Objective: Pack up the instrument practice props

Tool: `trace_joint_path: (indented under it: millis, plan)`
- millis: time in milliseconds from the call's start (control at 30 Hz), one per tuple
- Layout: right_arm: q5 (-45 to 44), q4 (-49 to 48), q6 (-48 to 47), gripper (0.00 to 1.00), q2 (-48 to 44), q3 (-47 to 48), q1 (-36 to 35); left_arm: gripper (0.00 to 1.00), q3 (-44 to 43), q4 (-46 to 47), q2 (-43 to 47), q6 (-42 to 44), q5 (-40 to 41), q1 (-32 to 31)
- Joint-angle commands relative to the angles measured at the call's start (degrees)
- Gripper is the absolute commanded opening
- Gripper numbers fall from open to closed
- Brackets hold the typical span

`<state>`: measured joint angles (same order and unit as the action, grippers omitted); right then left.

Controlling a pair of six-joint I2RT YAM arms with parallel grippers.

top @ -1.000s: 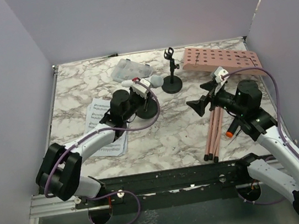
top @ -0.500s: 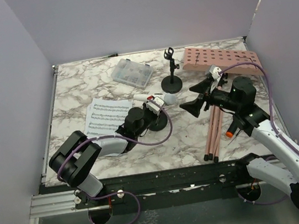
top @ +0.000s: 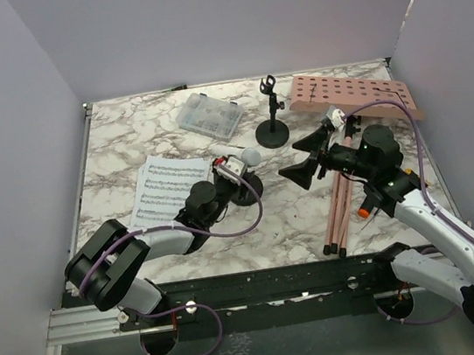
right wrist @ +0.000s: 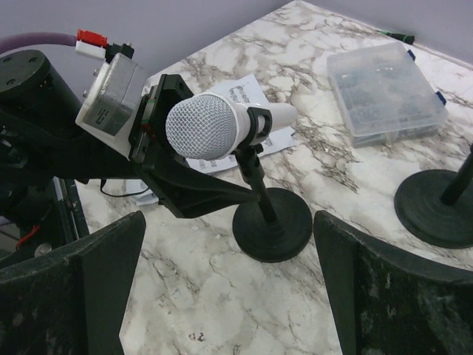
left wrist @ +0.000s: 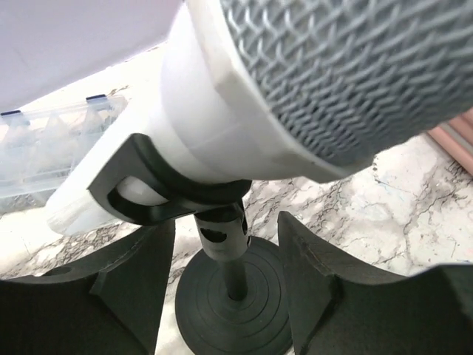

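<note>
— White sheet-music pages (top: pixel 163 188) lie fanned on the table (top: pixel 262 227) at far left, not yet packed. Why does the left gripper (left wrist: pixel 222 266) sit so low?
— Its fingers straddle the stem of the mic holder (right wrist: pixel 272 222) below the clip, spread and seemingly not pressing. It likely means to steady the stand.
— Because the white microphone (right wrist: pixel 222 122) sits clipped on top?
— Yes. The right gripper (top: pixel 301 158) faces it, jaws gaping and holding nothing, probably to pull it free. Further right, the pink board (top: pixel 349 98) and tripod legs (top: pixel 339 203) lie unpacked.
</note>
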<state>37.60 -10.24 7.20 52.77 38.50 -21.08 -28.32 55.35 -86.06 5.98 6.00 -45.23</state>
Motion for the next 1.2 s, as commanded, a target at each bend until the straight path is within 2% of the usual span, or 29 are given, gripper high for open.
trace_joint_path:
  millis: [0,267,433,567,767,1167]
  plan:
    - [-2.4,-5.3,1.0,1.0,2.1,-0.5,-3.5,0.6,3.0,2.9,4.2,-2.3,2.4,-0.2]
    - [-11.7,-10.8,-2.8,1.0,8.7,1.6,-11.6,0.61,6.3,3.0,6.2,-3.0,3.8,-0.2]
    - [-17.1,-14.6,-5.9,1.0,12.4,2.9,-15.1,0.59,9.5,8.7,6.6,-5.0,4.1,-0.1]
    - [-19.9,-17.4,-8.2,1.0,14.7,3.7,-17.2,0.59,10.6,9.6,7.4,-5.7,3.7,0.2]
    - [-25.3,-20.6,-13.2,1.0,17.7,3.7,-20.0,0.59,10.9,9.7,7.3,-11.2,3.0,2.0]
    - [-23.8,-25.0,-16.3,0.85,24.6,6.9,-20.1,0.59,9.1,9.7,5.6,-14.1,-3.2,6.6]
